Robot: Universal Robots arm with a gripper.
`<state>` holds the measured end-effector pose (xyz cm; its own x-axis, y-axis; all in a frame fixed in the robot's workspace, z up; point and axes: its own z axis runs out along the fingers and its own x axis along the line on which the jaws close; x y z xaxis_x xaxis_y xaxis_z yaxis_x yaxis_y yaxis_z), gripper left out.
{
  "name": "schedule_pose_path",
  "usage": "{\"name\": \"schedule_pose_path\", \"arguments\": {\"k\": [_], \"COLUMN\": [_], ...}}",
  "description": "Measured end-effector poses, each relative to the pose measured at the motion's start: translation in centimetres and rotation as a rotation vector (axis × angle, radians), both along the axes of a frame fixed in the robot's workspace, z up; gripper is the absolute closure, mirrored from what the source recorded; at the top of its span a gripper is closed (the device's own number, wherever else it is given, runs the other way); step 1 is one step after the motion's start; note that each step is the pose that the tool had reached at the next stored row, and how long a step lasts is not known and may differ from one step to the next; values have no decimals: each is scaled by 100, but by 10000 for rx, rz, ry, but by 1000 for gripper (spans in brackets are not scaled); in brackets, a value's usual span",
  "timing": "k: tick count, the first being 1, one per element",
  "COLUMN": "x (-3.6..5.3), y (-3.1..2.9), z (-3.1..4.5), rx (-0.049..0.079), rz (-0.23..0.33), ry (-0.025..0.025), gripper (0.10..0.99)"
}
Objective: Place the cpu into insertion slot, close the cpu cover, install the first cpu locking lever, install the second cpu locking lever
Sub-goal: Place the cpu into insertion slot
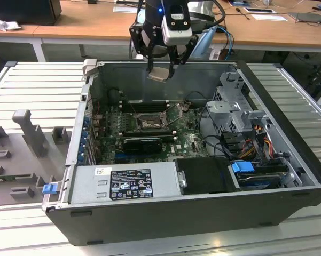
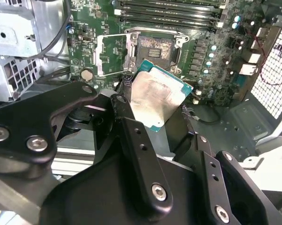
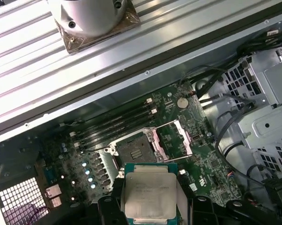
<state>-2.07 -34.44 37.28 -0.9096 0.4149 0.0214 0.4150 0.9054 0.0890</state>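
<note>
Hand [image 1: 161,69] clamped on cpu [image 2: 157,96], hanging at approx. 12 o'clock of insertion slot [image 1: 148,124] in exterior view, well apart. Slot bare; cpu cover [image 3: 184,137] stands open beside it. Judged progress: nil, all four steps left.

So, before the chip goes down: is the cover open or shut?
Open. The cover is swung aside, the slot lies bare, and the cpu hangs in the fingers above.
</note>
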Motion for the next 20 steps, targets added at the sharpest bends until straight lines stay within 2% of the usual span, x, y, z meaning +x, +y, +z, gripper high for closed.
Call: {"name": "schedule_pose_path", "arguments": {"k": [5,12,20], "x": [0,0,0], "y": [0,0,0], "z": [0,0,-1], "rx": [0,0,-1], "rz": [-767,-1245,-2384], "ry": [1,1,1], "gripper": [557,557,557]}}
